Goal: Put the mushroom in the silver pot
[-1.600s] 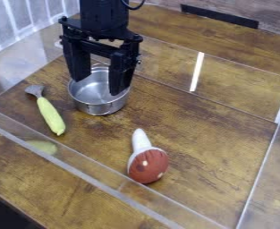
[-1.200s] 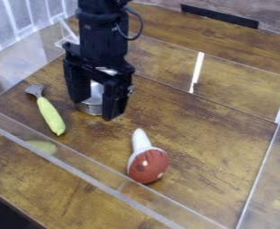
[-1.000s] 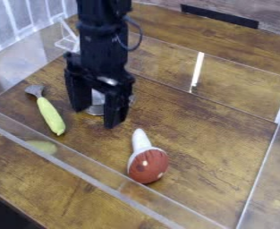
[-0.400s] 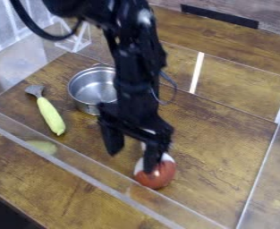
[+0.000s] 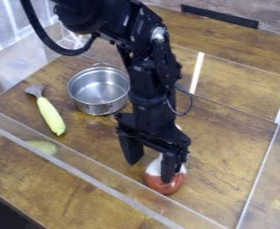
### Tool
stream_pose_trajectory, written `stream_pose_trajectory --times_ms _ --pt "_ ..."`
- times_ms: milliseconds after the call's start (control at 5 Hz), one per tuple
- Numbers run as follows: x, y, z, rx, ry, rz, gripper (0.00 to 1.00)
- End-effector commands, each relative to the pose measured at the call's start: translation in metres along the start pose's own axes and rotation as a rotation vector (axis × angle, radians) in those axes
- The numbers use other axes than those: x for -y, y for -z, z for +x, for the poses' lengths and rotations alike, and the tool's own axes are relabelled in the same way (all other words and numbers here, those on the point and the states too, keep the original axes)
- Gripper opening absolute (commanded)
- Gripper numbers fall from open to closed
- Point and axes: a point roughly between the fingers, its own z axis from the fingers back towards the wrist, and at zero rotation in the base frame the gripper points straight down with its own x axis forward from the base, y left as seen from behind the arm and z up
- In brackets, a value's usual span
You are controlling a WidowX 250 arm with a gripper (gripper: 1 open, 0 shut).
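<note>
The mushroom (image 5: 168, 182) lies on the wooden table at the lower right; only part of its reddish-brown cap and white stem shows, the rest hidden behind my fingers. My gripper (image 5: 152, 157) hangs right over it, open, with one finger (image 5: 129, 148) left of it and the other on the cap's right side. I cannot tell whether the fingers touch it. The silver pot (image 5: 99, 89) stands empty to the upper left, well apart from the gripper.
A long yellow vegetable (image 5: 47, 113) with a grey end lies left of the pot. Clear plastic walls (image 5: 94, 181) run along the front and sides of the table. A yellowish reflection (image 5: 40, 147) shows in the front wall.
The arm swung from above the pot, right and toward the front, and came down over the mushroom. The fingers stayed open. The pot, once hidden behind the gripper, now shows fully.
</note>
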Motion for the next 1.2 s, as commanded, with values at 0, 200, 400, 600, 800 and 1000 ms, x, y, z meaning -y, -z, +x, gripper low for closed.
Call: stream_pose_trajectory --times_ms 0,200,400,600,800,1000 --pt "-0.003 0.005 0.005 0.005 0.042 -0.001 1.00" --pt "-0.009 0.005 0.003 0.008 0.025 -0.006 1.00" --pt "-0.015 0.004 0.002 0.011 0.009 -0.011 1.00" --pt "-0.025 0.002 0.002 0.012 0.012 -0.018 1.00" --pt "-0.034 0.000 0.002 0.012 0.015 -0.023 1.00" --pt "-0.029 0.000 0.007 0.012 0.017 -0.028 1.00"
